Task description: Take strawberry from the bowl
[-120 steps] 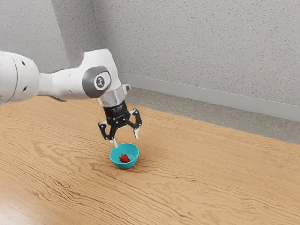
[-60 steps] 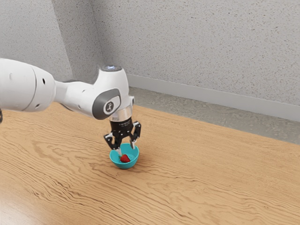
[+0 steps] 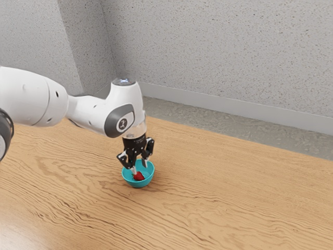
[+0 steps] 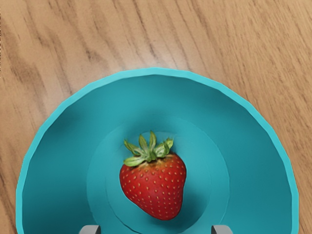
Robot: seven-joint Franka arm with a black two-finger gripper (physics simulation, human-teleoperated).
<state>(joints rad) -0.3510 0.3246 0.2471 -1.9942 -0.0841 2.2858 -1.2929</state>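
Speckled wall rises behind your wooden table. Your white arm reaches over it from the exterior view's left. At its end, your gripper points down into the teal bowl, fingers partly spread, a gap between them. Your red strawberry lies on the bowl's bottom, green leaves on.

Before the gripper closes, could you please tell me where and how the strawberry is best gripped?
I'd take the strawberry from above, squeezing both flanks at its wide red shoulders, just below the leafy cap. It lies on its side, tapering toward its tip, and the bowl wall surrounds it.
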